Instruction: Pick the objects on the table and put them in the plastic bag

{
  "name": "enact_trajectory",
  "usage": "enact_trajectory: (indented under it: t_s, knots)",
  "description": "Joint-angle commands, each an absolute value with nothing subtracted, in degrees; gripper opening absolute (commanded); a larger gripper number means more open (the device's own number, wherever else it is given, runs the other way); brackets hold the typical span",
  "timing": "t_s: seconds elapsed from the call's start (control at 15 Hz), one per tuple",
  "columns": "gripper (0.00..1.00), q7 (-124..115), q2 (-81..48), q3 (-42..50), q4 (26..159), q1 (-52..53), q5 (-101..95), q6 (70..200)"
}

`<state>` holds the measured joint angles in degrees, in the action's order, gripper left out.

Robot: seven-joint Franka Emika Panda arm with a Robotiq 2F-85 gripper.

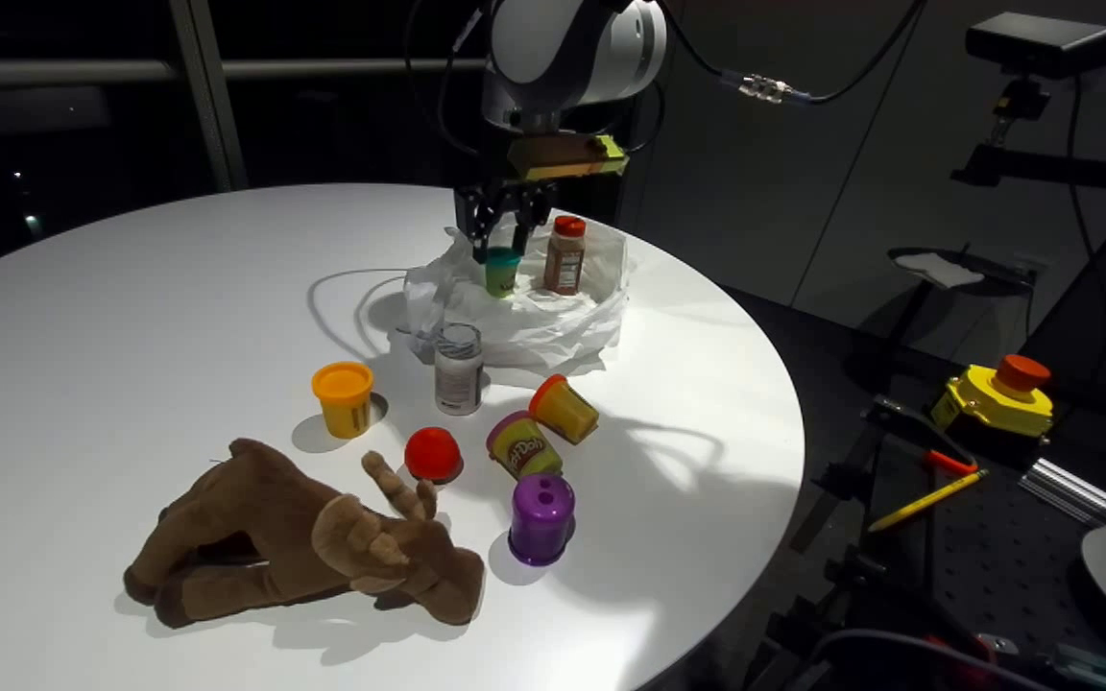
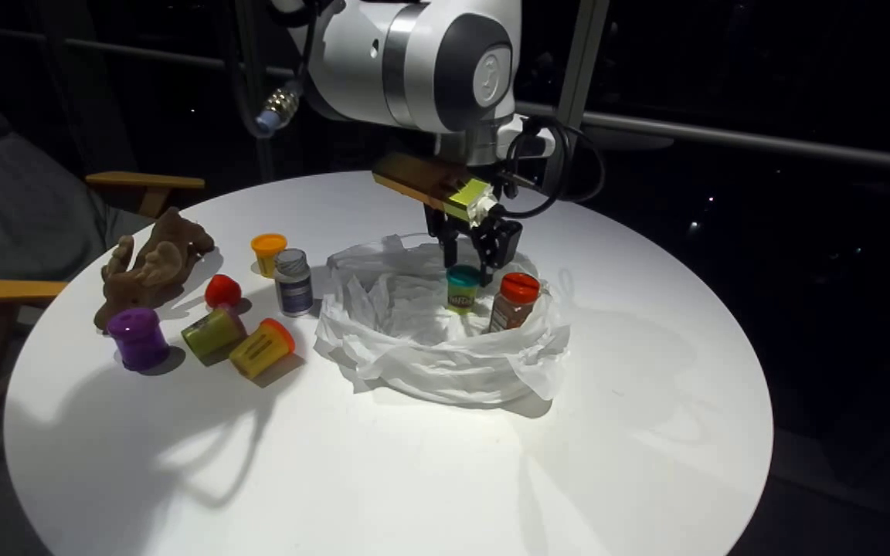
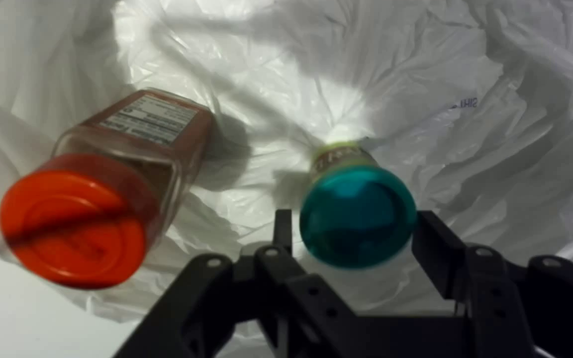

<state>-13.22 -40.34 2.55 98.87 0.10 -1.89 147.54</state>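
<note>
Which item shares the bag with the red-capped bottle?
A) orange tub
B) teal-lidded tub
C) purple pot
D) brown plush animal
B: the teal-lidded tub shows inside the bag, beside the red-capped bottle, in both exterior views and the wrist view.

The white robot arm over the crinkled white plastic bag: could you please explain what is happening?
The robot arm is filling the bag. Its black fingers stand open at a teal-lidded yellow cup inside, near a red-capped clear bottle. The brown plush antlered animal and purple container are among those outside, on the round white table.
</note>
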Motion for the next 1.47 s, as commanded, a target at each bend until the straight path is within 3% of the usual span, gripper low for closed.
enact_trajectory:
  t_s: [0.0, 0.4, 0.87, 1.4]
  knots:
    - [0.97, -11.9, -35.6, 2.0, 102.2, 1.1, -0.6, 147.3]
    - [1.00, -13.5, -22.4, 2.0, 117.0, 4.2, -1.5, 150.7]
    - [1.00, -9.1, -8.2, -4.7, 138.9, 5.5, 1.3, 153.9]
    - [1.00, -11.6, -10.8, -5.8, 150.2, 9.3, -0.6, 167.8]
